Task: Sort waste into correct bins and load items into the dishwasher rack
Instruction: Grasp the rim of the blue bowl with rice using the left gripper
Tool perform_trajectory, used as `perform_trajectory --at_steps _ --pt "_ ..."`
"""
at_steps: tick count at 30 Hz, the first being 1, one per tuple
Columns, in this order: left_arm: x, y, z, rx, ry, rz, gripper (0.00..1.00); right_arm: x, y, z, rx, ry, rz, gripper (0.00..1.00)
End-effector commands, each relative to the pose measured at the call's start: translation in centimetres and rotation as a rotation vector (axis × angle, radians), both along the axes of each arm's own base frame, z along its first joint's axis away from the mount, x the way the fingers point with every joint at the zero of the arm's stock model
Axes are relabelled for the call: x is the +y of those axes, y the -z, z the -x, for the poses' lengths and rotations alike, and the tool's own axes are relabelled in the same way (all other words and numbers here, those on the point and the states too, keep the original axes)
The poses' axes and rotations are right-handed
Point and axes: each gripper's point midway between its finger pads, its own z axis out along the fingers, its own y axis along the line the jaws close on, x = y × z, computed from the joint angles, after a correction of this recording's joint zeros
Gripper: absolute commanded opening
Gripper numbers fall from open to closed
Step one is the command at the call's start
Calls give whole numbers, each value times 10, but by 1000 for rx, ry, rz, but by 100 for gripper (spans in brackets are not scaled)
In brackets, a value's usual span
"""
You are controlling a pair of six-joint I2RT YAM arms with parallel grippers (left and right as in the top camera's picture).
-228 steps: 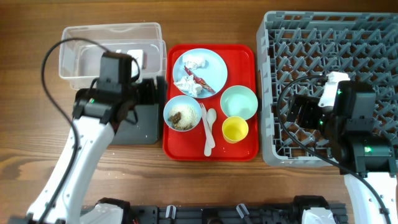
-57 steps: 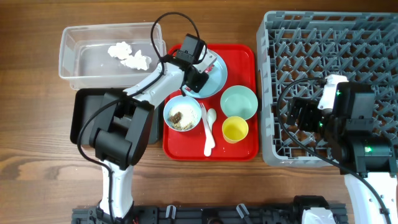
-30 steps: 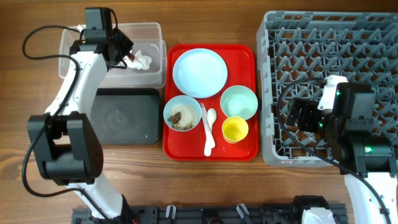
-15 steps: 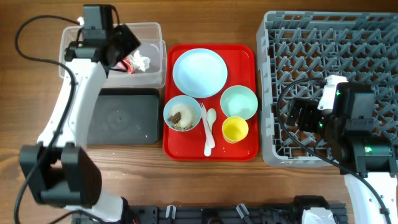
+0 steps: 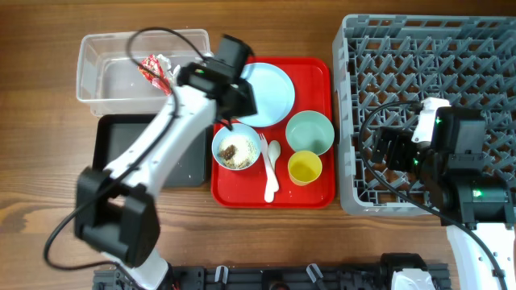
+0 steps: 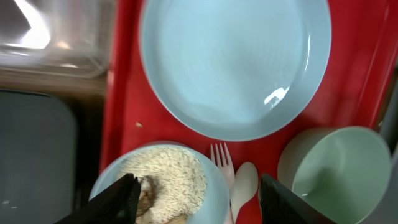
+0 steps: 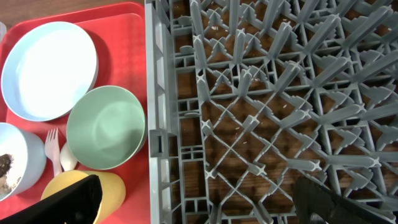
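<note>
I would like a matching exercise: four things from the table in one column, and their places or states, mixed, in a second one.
1. red-and-white wrapper
2. pale blue plate
3. pale blue bowl
4. dishwasher rack

a. holds food scraps
b. inside the clear tub
c. right of the red tray
d. bare, on the red tray

Pairs: 1-b, 2-d, 3-a, 4-c.

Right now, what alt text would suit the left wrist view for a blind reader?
The open left gripper hovers over a pale blue bowl of crumbly food scraps on a red tray. Beside it lie an empty pale blue plate, white fork, spoon and mint green bowl.
</note>
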Motion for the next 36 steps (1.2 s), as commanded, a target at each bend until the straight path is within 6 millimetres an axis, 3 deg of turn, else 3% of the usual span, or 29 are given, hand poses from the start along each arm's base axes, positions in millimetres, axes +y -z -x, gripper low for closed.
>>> perform_trajectory --at_steps 1,5,12,14,15,17,22,31,36 --pt "-21 30 14 65 78 -49 60 1 -8 -2 -18 -15 7 100" --pt "-36 51 27 110 127 -78 59 1 -8 -2 -18 -15 7 100" --pt "-46 87 41 189 160 -127 52 1 -8 -2 -18 -15 7 100" --pt "-46 94 43 204 163 -137 46 1 -8 -2 -18 -15 7 100" --pt "-46 97 44 212 165 -141 37 1 -8 -2 -18 -15 7 100" --pt "-45 98 44 213 164 -142 24 1 -8 -2 -18 -15 7 100" --pt "-45 98 46 220 165 -146 4 1 -8 -2 -18 -16 7 100" --pt "-38 92 57 256 168 -169 4 1 -8 -2 -17 -15 7 100" --pt "-39 61 56 203 168 -137 4 1 -7 -1 -15 -15 7 100"
